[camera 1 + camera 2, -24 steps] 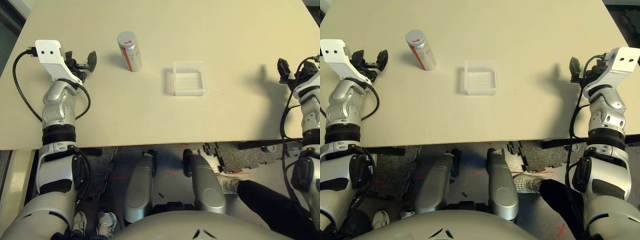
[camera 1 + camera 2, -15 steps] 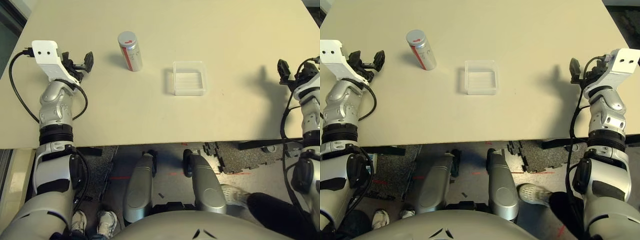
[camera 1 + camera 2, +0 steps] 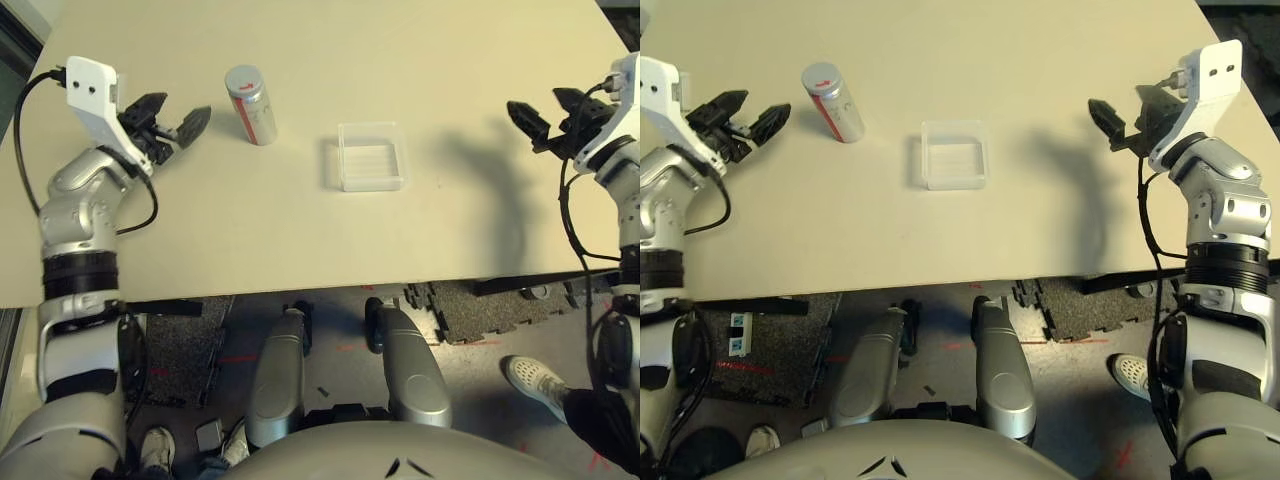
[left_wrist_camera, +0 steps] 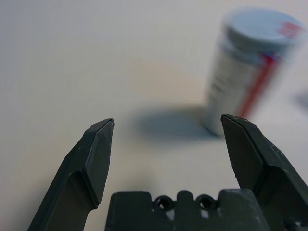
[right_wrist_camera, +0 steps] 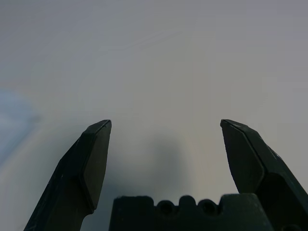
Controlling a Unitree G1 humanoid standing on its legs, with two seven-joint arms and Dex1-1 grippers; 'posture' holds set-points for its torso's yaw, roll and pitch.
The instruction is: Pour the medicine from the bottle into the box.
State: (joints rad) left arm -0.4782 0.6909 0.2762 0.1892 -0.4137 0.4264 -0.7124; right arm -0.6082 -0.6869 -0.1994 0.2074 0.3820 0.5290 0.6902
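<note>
On the bench (image 3: 300, 230) our box (image 3: 370, 156) lies mid-surface, the capped bottle (image 3: 250, 105) upright to its left. Our left hand (image 3: 172, 117) and right hand (image 3: 545, 112) hover spread and empty. We judge a skewed grab could topple the bottle, as it stands off-centre beyond the left fingers

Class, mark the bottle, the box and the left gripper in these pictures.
bottle (image 3: 252, 106): left eye view, labelled side.
box (image 3: 370, 157): left eye view, clear floor.
left gripper (image 3: 170, 115): left eye view, midway between open fingertips.
</note>
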